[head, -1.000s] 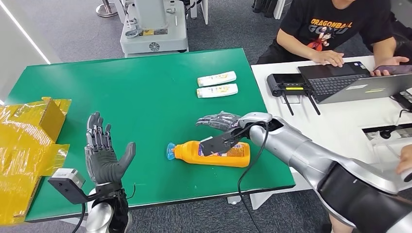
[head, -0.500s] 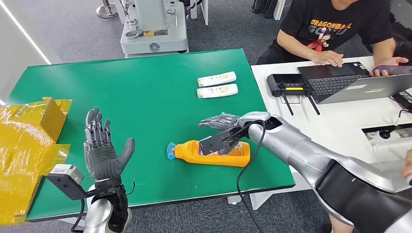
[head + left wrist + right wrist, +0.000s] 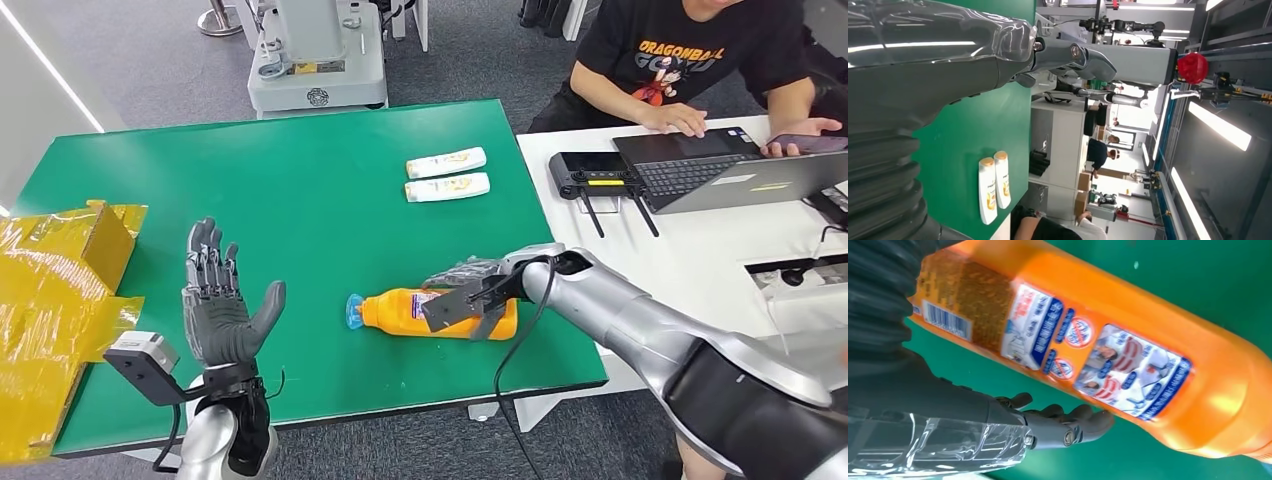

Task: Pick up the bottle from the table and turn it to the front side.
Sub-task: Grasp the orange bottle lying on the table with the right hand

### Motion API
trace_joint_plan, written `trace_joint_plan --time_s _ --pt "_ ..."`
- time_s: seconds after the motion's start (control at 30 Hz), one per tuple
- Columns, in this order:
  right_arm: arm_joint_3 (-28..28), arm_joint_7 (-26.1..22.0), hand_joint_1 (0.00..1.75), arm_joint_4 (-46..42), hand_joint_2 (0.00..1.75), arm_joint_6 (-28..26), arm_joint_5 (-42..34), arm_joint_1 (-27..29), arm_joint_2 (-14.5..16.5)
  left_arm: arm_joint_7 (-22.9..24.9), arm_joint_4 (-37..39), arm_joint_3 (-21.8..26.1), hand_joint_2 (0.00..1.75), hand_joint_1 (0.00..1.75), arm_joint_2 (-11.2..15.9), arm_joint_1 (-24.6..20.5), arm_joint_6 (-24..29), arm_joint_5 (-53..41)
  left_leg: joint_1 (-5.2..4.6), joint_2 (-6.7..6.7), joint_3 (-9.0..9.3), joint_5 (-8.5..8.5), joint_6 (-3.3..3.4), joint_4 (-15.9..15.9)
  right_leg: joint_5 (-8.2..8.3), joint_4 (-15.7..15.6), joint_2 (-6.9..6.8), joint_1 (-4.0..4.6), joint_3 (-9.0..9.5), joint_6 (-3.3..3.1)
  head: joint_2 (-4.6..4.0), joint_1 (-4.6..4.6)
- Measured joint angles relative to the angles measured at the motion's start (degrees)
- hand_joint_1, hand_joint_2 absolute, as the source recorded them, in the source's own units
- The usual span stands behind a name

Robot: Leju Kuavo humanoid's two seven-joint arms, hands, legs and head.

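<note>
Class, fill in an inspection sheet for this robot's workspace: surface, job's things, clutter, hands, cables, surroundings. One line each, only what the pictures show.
Surface: green table, flat, beside a white desk.
Job's things: orange bottle lying on its side, blue cap toward the robot's left, printed label facing up.
Clutter: two small white bottles lying side by side at the far edge; yellow packaging at the table's left end.
Hands: right hand over the bottle, fingers reaching around it, grip not clear; left hand raised, open, holding nothing.
Cables: black cable looping from the right wrist.
Surroundings: person at a laptop; controller on the desk.
</note>
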Motion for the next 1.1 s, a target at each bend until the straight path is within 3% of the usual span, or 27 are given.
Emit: trace_joint_plan --time_s 0.27,0.53,1.1 --pt "0.1 0.8 0.00 -1.2 1.75 0.6 -0.5 0.0 -1.1 0.0 0.1 -0.2 1.75 0.00 0.0 -0.2 -0.1 0.1 0.00 0.00 0.00 0.00 0.00 0.0 0.00 0.0 0.00 0.00 -0.01 0.00 0.00 0.00" --pt "2.4 2.3 0.00 -3.2 1.75 0.3 0.1 -0.6 -5.3 -0.3 1.1 -1.0 1.75 0.00 0.0 -0.5 0.0 1.1 0.00 0.00 -0.02 0.00 0.00 0.0 0.00 0.0 0.00 0.01 0.00 0.00 0.00 0.00" --pt "3.6 1.3 0.00 -3.2 1.75 -6.2 -1.6 1.8 -5.5 -0.7 1.4 -1.0 1.75 0.00 0.0 -0.5 0.3 1.4 0.00 -0.01 -0.02 0.00 0.00 0.0 0.00 0.0 -0.01 0.01 0.00 0.00 0.00 0.00"
